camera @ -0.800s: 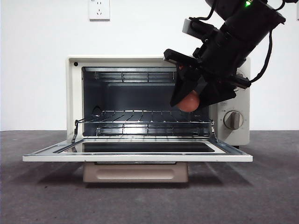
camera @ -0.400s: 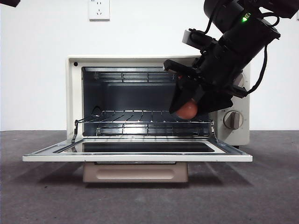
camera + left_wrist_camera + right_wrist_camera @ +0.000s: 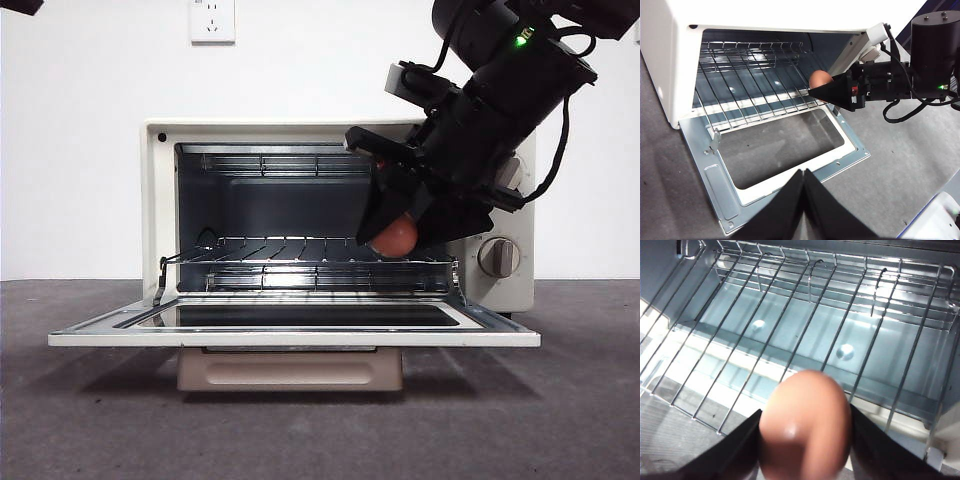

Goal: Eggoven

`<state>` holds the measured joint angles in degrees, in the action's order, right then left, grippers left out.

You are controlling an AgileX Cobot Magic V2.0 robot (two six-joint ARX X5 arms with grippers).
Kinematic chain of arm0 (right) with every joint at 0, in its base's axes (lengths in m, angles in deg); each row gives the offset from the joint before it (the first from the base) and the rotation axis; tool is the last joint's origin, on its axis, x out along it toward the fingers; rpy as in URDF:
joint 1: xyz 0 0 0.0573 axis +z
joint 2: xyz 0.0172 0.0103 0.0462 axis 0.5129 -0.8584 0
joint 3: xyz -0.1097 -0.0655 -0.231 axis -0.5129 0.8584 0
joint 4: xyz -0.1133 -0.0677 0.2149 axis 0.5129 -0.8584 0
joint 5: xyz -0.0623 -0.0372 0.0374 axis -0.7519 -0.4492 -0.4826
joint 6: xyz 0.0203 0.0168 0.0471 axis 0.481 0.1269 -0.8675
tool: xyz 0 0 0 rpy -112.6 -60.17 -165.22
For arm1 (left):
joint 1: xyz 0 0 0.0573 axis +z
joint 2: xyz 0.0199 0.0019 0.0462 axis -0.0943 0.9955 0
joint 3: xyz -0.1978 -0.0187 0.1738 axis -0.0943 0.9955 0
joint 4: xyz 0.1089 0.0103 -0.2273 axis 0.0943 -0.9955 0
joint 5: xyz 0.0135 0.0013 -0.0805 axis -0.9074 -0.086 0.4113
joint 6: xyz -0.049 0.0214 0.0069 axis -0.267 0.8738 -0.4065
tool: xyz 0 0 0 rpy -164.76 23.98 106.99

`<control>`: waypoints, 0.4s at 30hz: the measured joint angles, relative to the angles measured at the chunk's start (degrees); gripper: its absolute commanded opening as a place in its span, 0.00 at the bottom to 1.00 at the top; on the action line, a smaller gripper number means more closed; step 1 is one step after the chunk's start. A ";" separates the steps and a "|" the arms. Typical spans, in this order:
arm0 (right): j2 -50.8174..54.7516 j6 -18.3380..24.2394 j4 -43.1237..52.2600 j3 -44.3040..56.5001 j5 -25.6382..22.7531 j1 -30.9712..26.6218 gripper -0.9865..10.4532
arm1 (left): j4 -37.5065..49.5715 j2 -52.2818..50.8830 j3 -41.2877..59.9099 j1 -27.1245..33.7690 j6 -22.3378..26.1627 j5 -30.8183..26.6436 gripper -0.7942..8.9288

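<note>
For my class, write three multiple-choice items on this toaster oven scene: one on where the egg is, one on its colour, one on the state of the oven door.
1. Where is the egg?
A. Lying on the open door
B. Held in the right gripper just above the wire rack
C. On top of the oven

2. What colour is the egg?
A. White
B. Blue
C. Orange-brown

3. How is the door of the toaster oven?
A. Folded down, fully open
B. Shut
C. Taken off and lying beside the oven

Answers:
1 B: the right wrist view shows the egg clamped between both jaws with the rack's bars below it.
2 C: it shows orange-brown in all three views.
3 A: the door lies flat in front of the cavity, its handle hanging underneath.
</note>
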<state>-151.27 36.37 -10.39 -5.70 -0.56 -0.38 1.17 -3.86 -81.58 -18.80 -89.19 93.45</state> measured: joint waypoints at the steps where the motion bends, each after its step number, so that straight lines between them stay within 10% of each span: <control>1: 0.00 0.00 0.00 0.00 0.07 -0.02 0.09 | 0.00 0.00 0.00 0.02 0.00 0.00 0.09; 12: -0.04 -0.70 0.02 0.00 -0.96 0.48 0.30 | -0.02 0.00 0.00 0.00 0.00 0.00 0.09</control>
<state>-151.31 35.68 -10.37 -5.70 -1.52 0.10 1.15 -3.86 -81.58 -18.80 -89.19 93.45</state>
